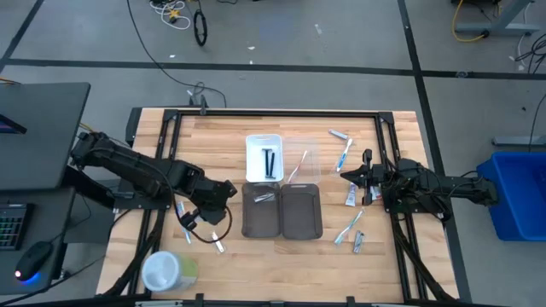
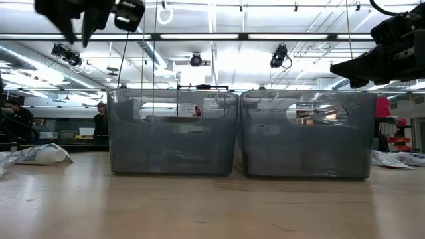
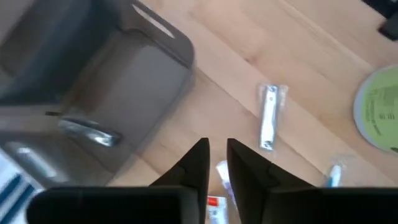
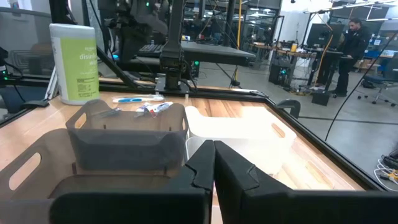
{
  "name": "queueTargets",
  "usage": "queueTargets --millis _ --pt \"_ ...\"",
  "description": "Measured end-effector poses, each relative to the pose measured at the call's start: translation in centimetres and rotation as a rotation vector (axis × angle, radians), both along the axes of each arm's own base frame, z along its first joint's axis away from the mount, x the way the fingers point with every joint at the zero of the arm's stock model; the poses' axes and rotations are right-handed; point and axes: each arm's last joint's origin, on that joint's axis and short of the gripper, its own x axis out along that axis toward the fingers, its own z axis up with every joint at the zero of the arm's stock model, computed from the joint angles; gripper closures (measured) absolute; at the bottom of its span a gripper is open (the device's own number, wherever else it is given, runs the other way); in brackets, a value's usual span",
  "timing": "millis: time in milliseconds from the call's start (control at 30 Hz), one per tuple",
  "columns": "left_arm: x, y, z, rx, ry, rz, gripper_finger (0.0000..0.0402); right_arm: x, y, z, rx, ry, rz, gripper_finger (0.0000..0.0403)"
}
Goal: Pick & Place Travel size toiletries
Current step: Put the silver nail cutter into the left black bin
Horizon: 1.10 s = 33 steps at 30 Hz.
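The travel size toiletries (image 1: 201, 228) lie in two bunches on your table (image 1: 222, 128), one by each arm. Far left stands the big round white-and-green container (image 1: 166, 271). Next comes your left gripper (image 1: 223, 191), up above the table beside the left grey tray (image 1: 261, 210). Its fingers are a little apart, with nothing between them. Under it, in the left wrist view, you see a small tube (image 3: 217, 202) and a flat silver thing in a clear pack (image 3: 268, 116). In the middle sit two grey trays side by side, a white tray (image 1: 264, 157) behind them with two black sticks (image 1: 269, 163), and a clear tray (image 1: 300, 159) beside that. One shiny thing (image 1: 264, 197) lies in the left grey tray. On the right, about six small things (image 1: 350, 228) lie around your right gripper (image 1: 350, 176), whose fingers are pressed together, empty.
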Motion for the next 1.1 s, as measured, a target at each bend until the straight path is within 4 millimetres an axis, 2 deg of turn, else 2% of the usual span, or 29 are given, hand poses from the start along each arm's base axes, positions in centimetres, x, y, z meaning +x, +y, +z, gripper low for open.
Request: queueTargets --millis 267,600,867,1100 --pt "-0.2 -1.2 -2.3 -0.01 -0.034 -0.028 0.0285 0.0 0.0 0.0 0.0 0.0 0.0 0.039" --pt "-0.8 -1.2 -4.0 0.011 0.018 -0.006 0.0238 0.0 0.0 0.0 0.0 0.0 0.0 0.0389" --pt "-1.5 -1.0 -6.5 0.015 0.046 -0.019 0.0221 0.0 0.0 0.0 0.0 0.0 0.0 0.0389" --pt "-1.9 -1.1 -7.7 0.004 0.044 -0.032 0.0221 0.0 0.0 0.0 0.0 0.0 0.0 0.0389"
